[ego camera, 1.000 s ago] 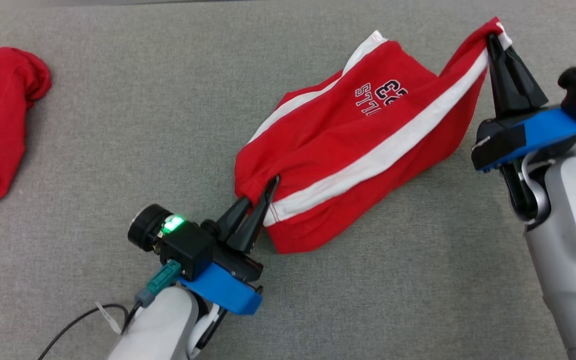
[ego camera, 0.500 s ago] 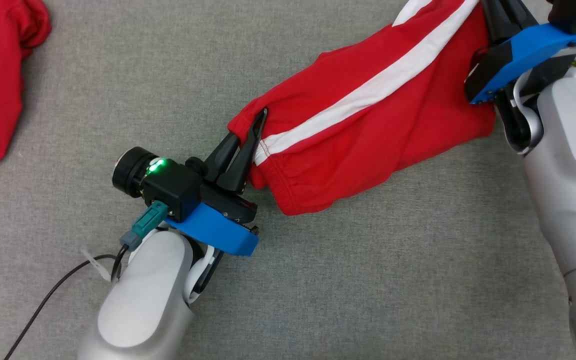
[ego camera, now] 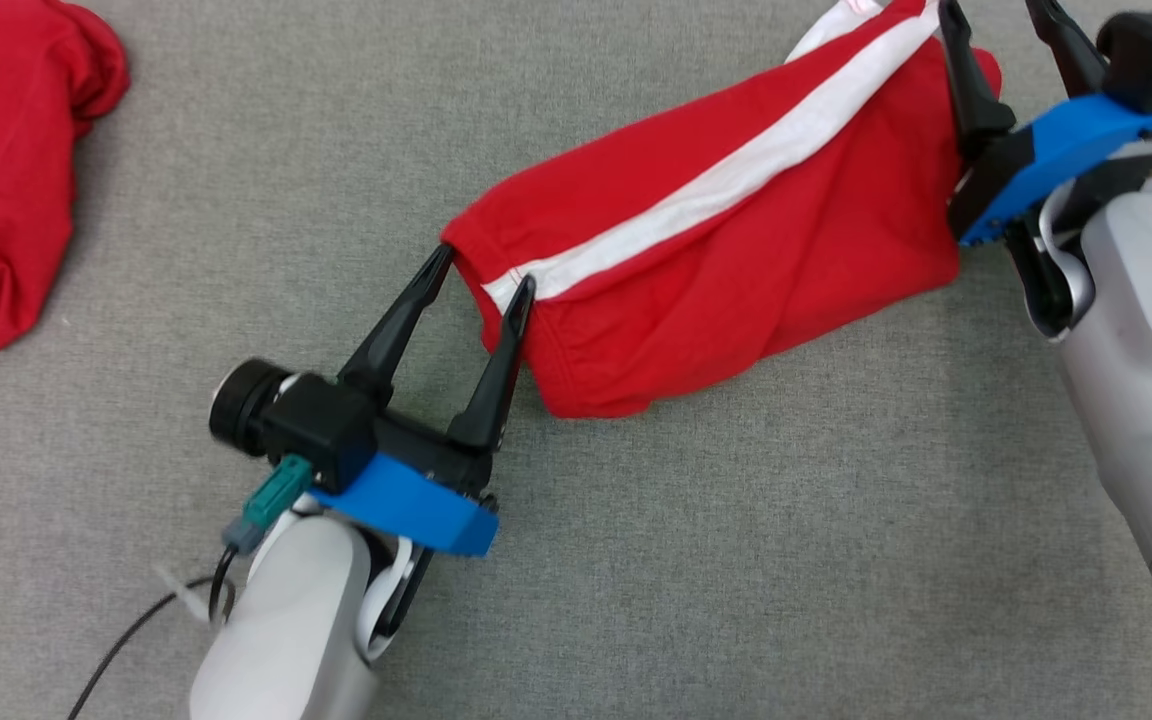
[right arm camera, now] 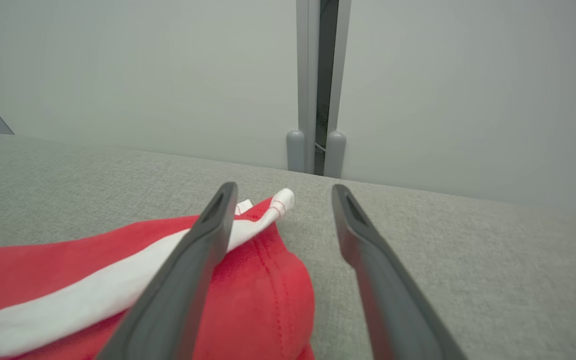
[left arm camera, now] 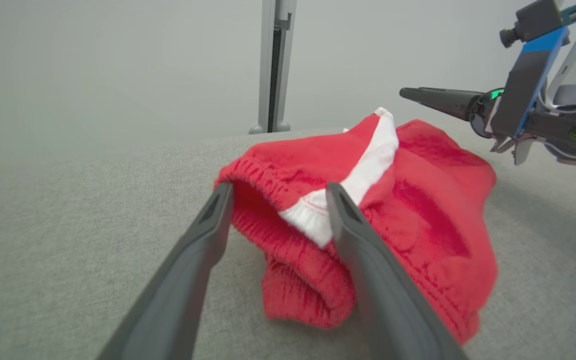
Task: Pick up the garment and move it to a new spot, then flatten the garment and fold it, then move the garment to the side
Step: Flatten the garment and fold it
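lying loose, garment [ego camera: 716, 250]; left tool [ego camera: 487, 268] wide astride one end; right tool [ego camera: 991, 10] wide at the other

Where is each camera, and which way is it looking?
Head: up top, looking down at the red garment; left gripper and right gripper show, both open.
Left wrist: low, looking along its fingers at the garment's gathered end.
Right wrist: low, along its fingers at the striped corner.
Both wrist views share the grey post.

Lab test station (grey felt tabletop [ego camera: 696, 610], bare partition panels [right arm camera: 118, 75]).
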Controlling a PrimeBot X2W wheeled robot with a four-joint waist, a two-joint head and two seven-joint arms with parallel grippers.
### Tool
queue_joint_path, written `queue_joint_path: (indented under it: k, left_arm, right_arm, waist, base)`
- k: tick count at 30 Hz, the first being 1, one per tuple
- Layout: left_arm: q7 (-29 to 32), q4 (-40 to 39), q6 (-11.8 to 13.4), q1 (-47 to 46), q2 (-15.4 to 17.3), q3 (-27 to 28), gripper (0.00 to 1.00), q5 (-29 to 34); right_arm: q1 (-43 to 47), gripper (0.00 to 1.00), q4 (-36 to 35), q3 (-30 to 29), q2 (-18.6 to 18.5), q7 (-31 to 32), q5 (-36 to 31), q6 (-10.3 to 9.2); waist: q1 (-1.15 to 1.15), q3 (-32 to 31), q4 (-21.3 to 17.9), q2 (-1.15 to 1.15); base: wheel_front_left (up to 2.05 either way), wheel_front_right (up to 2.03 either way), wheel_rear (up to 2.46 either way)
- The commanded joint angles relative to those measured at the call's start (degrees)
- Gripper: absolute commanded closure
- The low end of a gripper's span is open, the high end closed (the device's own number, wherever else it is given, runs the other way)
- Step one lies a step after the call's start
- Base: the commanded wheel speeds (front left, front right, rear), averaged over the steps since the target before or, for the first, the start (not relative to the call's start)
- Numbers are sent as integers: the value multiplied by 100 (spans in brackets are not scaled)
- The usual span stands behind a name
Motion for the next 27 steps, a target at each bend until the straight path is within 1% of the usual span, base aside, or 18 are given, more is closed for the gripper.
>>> queue_joint_path:
  k: [1,5,11,18,25,26,27]
  left_arm:
    - [-17,-44,-23,110,10,60,0,63]
    - [-17,-243,15,514,22,308,0,157]
    - [-17,-705,183,969,48,857,0,341]
    - [-17,-1128,383,1224,-31,1501,0,448]
    - [-17,-1327,512,1308,-93,1792,0,538]
    - [-17,-1329,510,1308,-98,1800,0,538]
    - [-17,-1330,509,1310,-102,1802,0,539]
  right_arm:
    - [122,0,25,23,-48,-36,37,-2]
    - [340,0,98,59,-194,-87,143,-2]
    - [590,0,310,114,-339,-101,271,-2]
    - [641,0,555,303,-319,-11,394,-2]
    - [533,0,780,604,-245,452,540,-2]
    - [552,52,820,639,-236,541,588,-2]
    - [574,72,864,668,-221,648,648,-2]
  waist:
    - [-1,-69,11,0]
    - [-1,-236,67,0]
    - [-1,-355,182,0]
    - [-1,-358,270,0]
    - [-1,-325,358,0]
    - [-1,-327,369,0]
    - [-1,-329,378,0]
  base:
    - [0,0,0]
    - [0,0,0]
    - [0,0,0]
    - [0,0,0]
    - [0,0,0]
    - [0,0,0]
    - [0,0,0]
